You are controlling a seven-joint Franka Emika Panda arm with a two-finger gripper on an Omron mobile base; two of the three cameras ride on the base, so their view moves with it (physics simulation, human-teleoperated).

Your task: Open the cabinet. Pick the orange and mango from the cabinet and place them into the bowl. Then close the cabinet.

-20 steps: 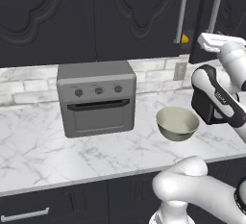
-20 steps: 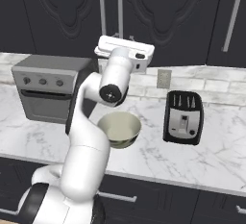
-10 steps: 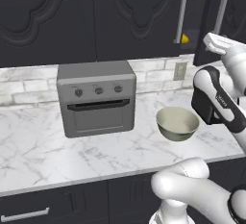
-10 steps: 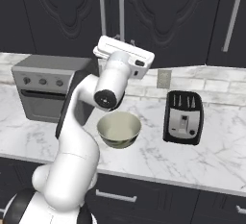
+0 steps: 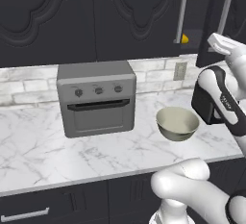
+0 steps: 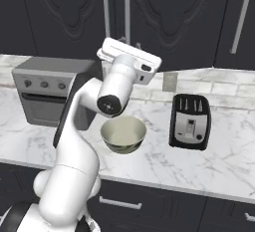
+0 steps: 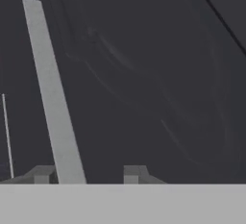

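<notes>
Two doors of the cabinet [image 5: 144, 16] show from my left base camera: the right one [image 5: 226, 21] stands swung ajar, and in the gap I see a bit of the mango [image 5: 184, 39] on the shelf; the orange I can't make out. The bowl [image 5: 177, 122] waits on the worktop [image 5: 33, 141] beside the toaster oven [image 5: 96, 98], well below the shelf. From the right base camera my hand is raised at the two silver handles [image 6: 126, 14], with the bowl under my elbow and a toaster [image 6: 190, 122] near it. Looking along my pincer [image 7: 86, 172], the handle's bar [image 7: 53, 93] runs between the fingertips [image 7: 42, 172], hard against the left one and apart from the right; the jaws are part spread around it, and whether they pinch it I cannot tell. My worry: with contact on one side only, the bar may slip out as I pull, leaving the door half open and blocking my reach to the fruit.
</notes>
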